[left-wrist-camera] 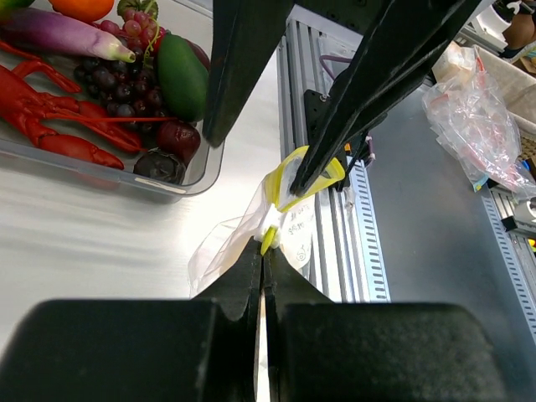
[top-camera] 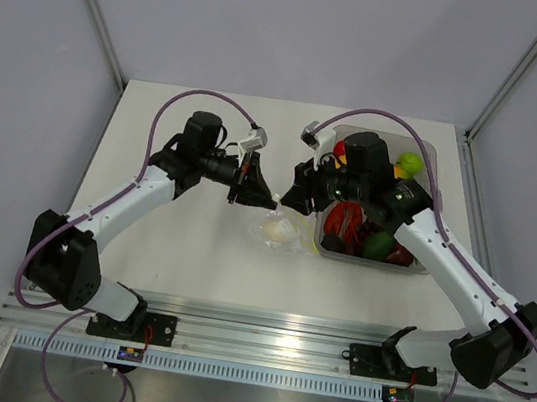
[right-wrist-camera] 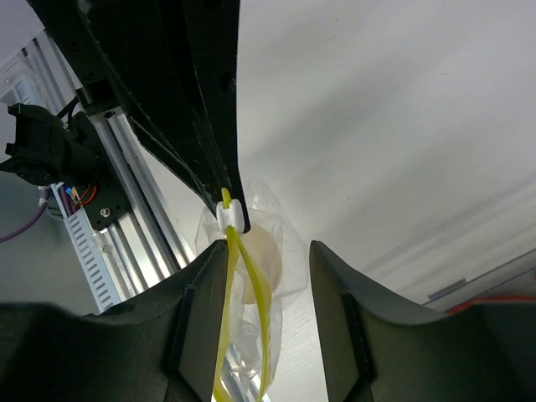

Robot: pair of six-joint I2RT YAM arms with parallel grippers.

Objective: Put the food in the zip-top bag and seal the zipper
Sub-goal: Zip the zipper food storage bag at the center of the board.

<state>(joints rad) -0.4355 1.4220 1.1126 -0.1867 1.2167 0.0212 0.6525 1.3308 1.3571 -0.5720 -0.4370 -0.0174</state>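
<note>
The small crinkled clear plastic zip-top bag (top-camera: 280, 231) hung above the white table (top-camera: 180, 249), just left of the grey-clear rectangular plastic bin (top-camera: 434, 151), with a pale round food piece (right-wrist-camera: 255, 272) already inside. Its thin yellow zipper (right-wrist-camera: 226, 289) appeared unsealed, though the angle was poor. The left gripper (left-wrist-camera: 265, 251) was clamped on the zipper's end. The right gripper (right-wrist-camera: 270, 251) stood apart, astride it. Both wrist views showed the parted tracks, and only the top view showed the bag's position. Sealing remained.
</note>
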